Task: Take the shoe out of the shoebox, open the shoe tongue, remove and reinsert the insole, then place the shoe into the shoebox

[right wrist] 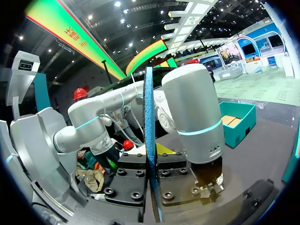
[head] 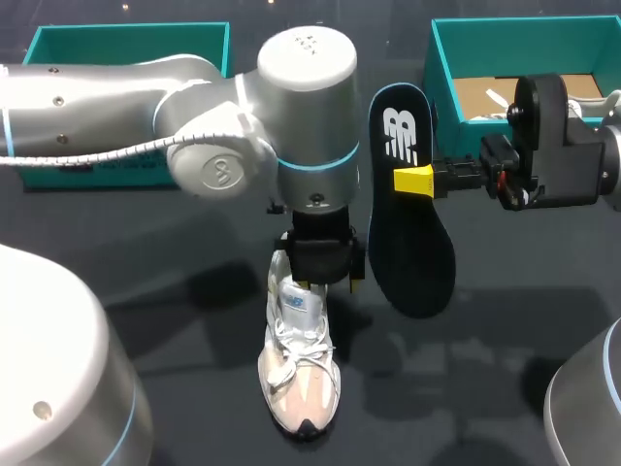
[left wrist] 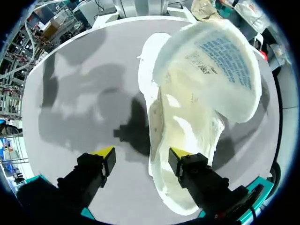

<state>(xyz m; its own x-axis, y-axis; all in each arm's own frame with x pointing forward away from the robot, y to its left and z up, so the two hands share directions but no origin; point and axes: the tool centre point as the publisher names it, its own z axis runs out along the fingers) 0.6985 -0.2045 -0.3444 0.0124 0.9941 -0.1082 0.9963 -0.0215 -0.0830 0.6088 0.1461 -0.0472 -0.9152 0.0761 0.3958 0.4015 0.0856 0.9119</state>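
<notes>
A white and pink shoe (head: 303, 379) stands on the dark table, toe toward the front edge. My left gripper (head: 325, 277) hangs just above its heel end. In the left wrist view this gripper (left wrist: 143, 157) is open, one fingertip (left wrist: 177, 154) over the shoe's (left wrist: 183, 140) rim and the other over bare table, with the tongue (left wrist: 220, 61) folded forward. My right gripper (head: 412, 181) is shut on the dark insole (head: 412, 243), held upright in the air right of the shoe. The right wrist view shows the insole (right wrist: 150, 117) edge-on between that gripper's (right wrist: 153, 161) fingers.
The open teal shoebox (head: 441, 68) with a cardboard base stands at the back right, behind my right wrist. Another teal box part (head: 126, 34) lies at the back left, partly hidden by my left arm. Bare table (head: 184, 320) stretches left of the shoe.
</notes>
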